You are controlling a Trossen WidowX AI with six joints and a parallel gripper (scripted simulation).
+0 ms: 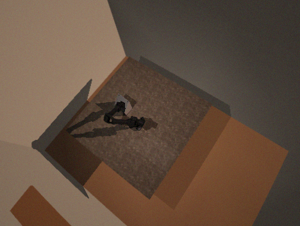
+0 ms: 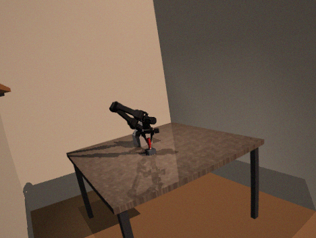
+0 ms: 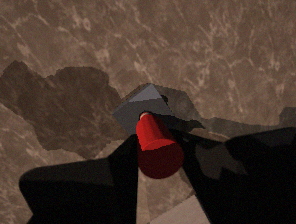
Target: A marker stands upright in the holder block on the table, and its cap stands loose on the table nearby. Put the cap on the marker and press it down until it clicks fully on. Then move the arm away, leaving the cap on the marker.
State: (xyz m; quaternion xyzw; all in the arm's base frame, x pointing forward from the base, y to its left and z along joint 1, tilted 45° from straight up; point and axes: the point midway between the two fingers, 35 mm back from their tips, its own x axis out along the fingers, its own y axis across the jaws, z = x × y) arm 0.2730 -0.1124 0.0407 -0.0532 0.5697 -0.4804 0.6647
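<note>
My gripper [image 2: 149,138] [image 3: 152,136] is shut on the red cap [image 3: 160,159], pointing down above the holder block. The grey holder block [image 2: 150,152] [image 3: 131,113] stands on the table. The marker [image 3: 145,115] stands upright in it; only a pale bit near its base shows clearly in the wrist view. The cap is in line over the marker and hides most of it. In the exterior view, cap and marker read as one red upright column between the fingertips and the block. How far the cap is down on the marker cannot be told. The top view shows the arm mostly hiding the block.
The brown table [image 1: 173,96] [image 2: 202,145] carries the arm's pale base plate [image 1: 129,108] behind the holder block. The arm is folded above the block. Shadows of the arm fall across the table. No other loose object shows on the table.
</note>
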